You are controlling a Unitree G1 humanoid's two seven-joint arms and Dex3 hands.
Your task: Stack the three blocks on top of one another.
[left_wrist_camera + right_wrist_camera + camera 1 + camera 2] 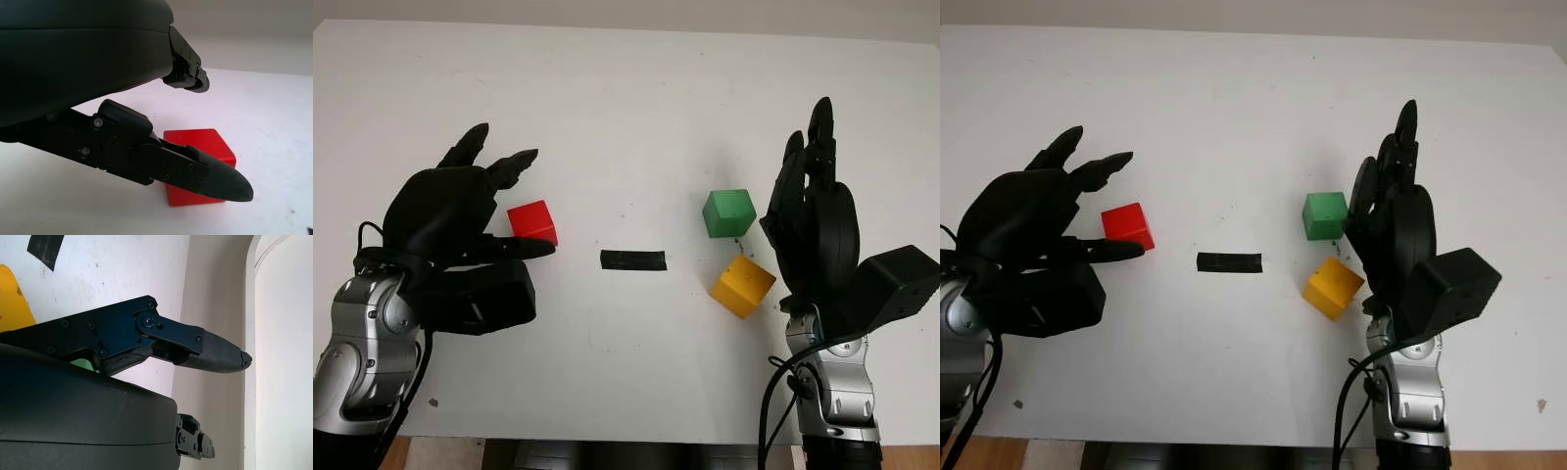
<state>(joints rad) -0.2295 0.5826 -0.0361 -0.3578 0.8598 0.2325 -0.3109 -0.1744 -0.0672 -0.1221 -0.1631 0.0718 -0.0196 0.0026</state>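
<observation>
Nearest the head camera, the two silver forearms are cut off by the bottom edge, each carrying a black three-finger hand. The left hand point(460, 220) is held at the left of the white table point(626, 108), open and grasping nothing, its fingers reaching around the red block point(532, 221) without visible contact: two fingers are seen above and behind the block and one passes in front of it. In the left wrist view, part of the red block point(200, 161) is hidden behind that front finger point(195, 171), and whether the finger touches it cannot be told.

The right hand point(813, 211) is held roughly level at the right of the table, open and empty, just beside the green block point(728, 212) and the yellow block point(742, 286). The yellow block is seen turned at an angle, nearer the robot than the green one; the two lie close together but do not touch. A strip of black tape point(632, 260) is stuck flat on the table between the red block and the other two.

The table surface is plain white with a few small dark specks. A pale wall is seen beyond its far edge, and a strip of wooden floor below its near edge.
</observation>
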